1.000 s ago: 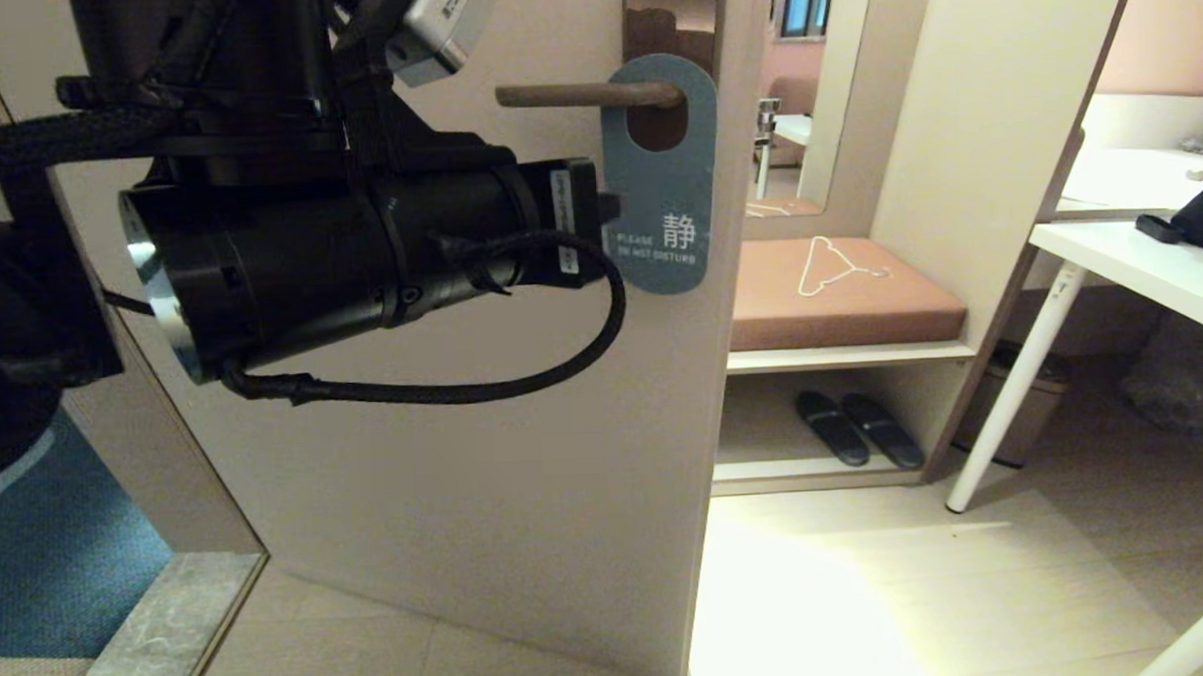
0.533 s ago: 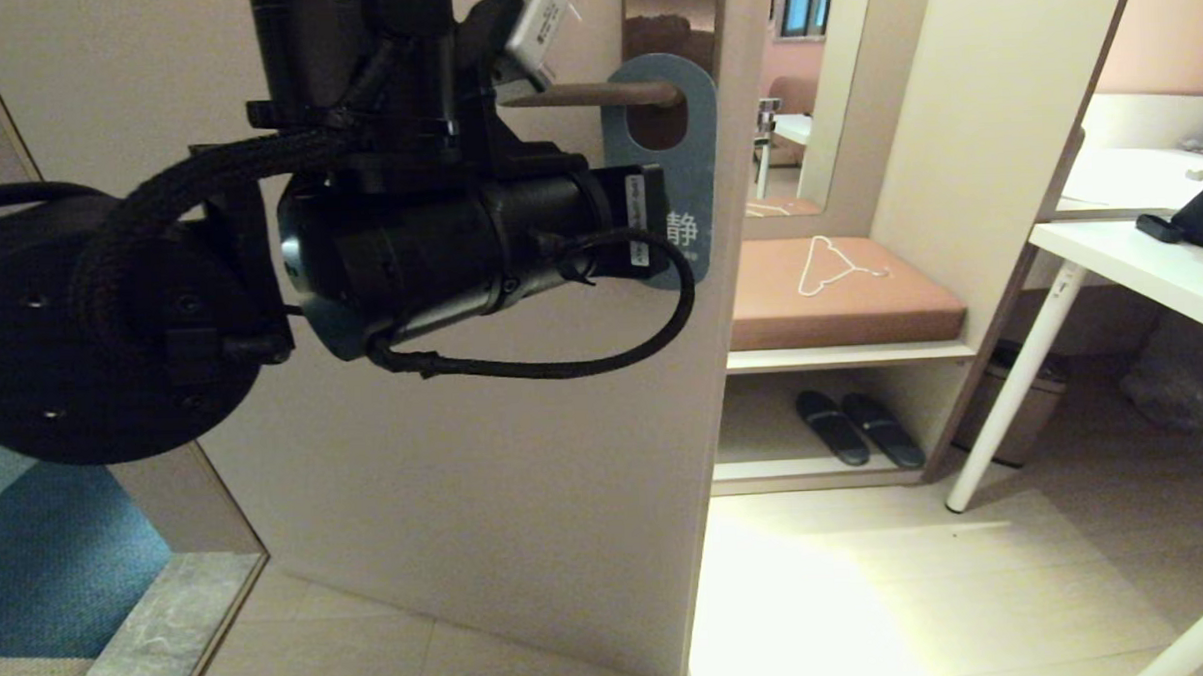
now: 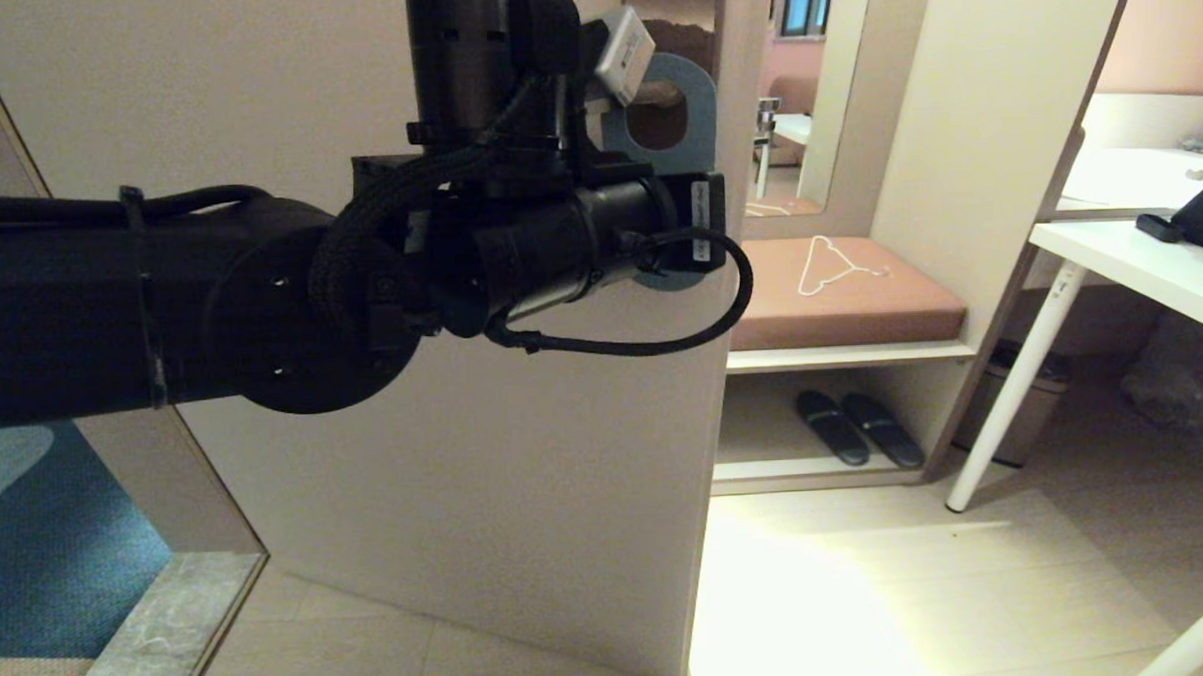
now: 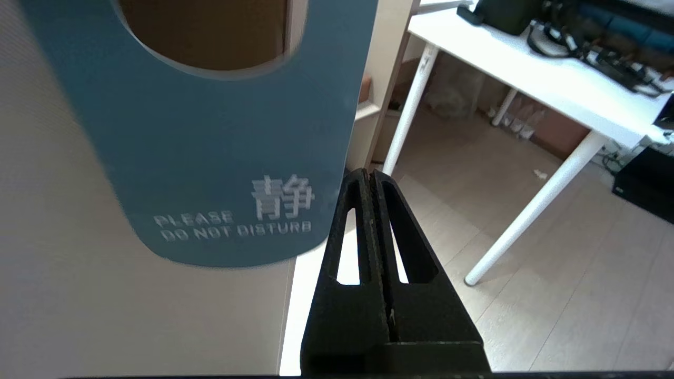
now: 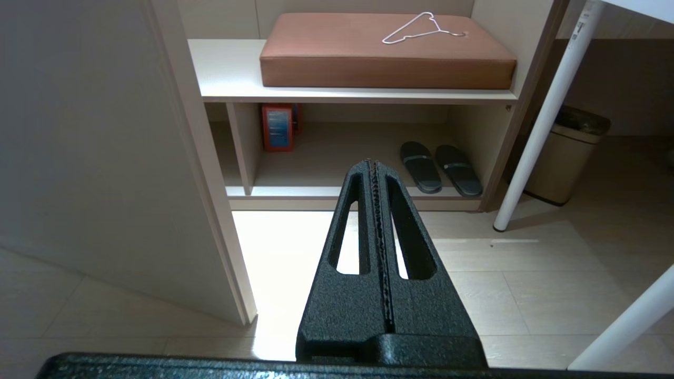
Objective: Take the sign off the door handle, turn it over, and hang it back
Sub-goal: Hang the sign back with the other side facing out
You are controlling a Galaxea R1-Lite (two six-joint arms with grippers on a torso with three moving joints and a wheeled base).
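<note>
- Head view: the left arm (image 3: 260, 300) reached across the door (image 3: 417, 485); its wrist hid most of the slate-blue sign (image 3: 688, 105), which hung high near the door's right edge; the door handle was partly hidden.
- Left wrist view: the left gripper (image 4: 371, 176) was pressed closed on nothing, its tips just beside the sign's (image 4: 210, 158) lower right edge, "PLEASE DO NOT DISTURB" facing out.
- Right wrist view: the right gripper (image 5: 374, 166), closed and empty, hung over the floor (image 5: 526, 273) before a shelf with slippers (image 5: 439, 168).

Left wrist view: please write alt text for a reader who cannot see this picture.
A slate-blue sign reading "Please do not disturb" hangs flat against a pale door, its large hole at the top edge of the picture. The left end effector, fingers shut, points at the sign's lower right edge. Behind stand a white table and a tiled floor.
</note>
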